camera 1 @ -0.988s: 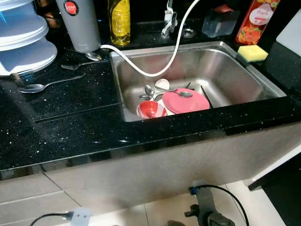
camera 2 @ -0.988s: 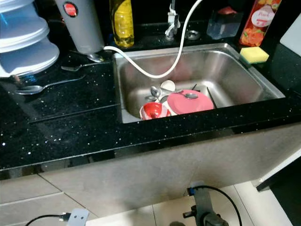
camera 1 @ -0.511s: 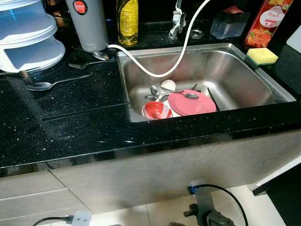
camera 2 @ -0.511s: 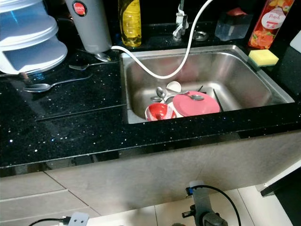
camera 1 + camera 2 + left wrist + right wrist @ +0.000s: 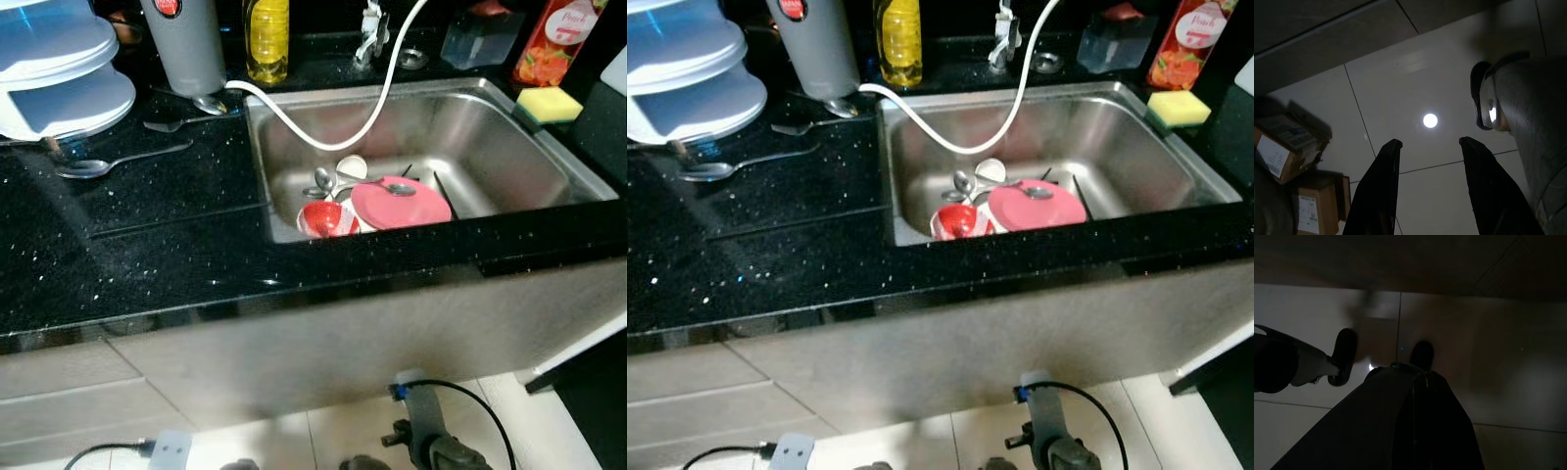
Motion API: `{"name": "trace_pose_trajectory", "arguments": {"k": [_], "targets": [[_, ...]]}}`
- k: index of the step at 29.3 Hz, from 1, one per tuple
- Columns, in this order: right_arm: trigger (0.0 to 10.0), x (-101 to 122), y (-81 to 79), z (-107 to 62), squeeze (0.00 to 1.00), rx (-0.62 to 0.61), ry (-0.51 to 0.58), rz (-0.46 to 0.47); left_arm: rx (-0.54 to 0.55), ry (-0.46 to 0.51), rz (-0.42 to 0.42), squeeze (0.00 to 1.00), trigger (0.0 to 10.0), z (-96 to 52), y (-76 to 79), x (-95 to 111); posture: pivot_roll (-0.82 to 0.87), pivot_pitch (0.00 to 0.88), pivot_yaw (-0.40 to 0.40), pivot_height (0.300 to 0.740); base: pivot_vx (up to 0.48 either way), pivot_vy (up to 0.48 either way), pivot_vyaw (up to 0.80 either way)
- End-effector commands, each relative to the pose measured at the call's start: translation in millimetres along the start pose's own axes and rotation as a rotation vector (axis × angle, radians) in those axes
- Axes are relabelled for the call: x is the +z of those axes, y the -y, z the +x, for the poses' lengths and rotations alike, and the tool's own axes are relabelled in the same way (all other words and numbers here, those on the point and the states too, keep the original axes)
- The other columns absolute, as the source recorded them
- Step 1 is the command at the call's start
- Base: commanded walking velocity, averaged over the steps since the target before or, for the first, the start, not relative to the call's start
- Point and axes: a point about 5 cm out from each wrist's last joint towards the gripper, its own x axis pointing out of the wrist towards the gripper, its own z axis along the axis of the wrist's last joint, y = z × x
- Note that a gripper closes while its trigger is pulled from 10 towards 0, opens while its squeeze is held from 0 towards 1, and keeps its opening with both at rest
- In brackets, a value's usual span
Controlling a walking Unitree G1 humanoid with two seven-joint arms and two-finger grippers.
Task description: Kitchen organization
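I judge we're at approach: dishes sit in the sink (image 5: 509,147), near-left corner, left gripper (image 5: 1427,147) spread, right gripper (image 5: 1413,377) pressed together, both hanging floorward, needing raising.

Counter: black speckled stone worktop (image 5: 147,255), glossy, spanning the scene
Cabinet front: pale grey panels (image 5: 323,343) below it
Floor: light glossy tiles (image 5: 1415,78), dark grout lines, a round lamp reflection (image 5: 1430,120)
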Motion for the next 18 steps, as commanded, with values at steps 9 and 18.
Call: {"name": "trace_pose_trajectory", "arguments": {"k": [9, 18], "targets": [[10.0, -3.8, -2.4, -0.4, 0.0, 0.013, -0.009, 0.0, -0.009, -0.013, 0.006, 0.0, 10.0, -1.8, 2.6, -6.2, 0.04, 0.065, 0.005, 0.74, -0.324, 0.0, 0.0], [10.0, 0.7, -3.4, 0.7, 0.0, 0.019, 0.007, 0.001, -0.006, -0.01, 0.0, 0.0, 10.0, -1.8, 2.1, -5.8, 0.04, 0.067, 0.006, 0.74, -0.096, 0.0, 0.0]]}}
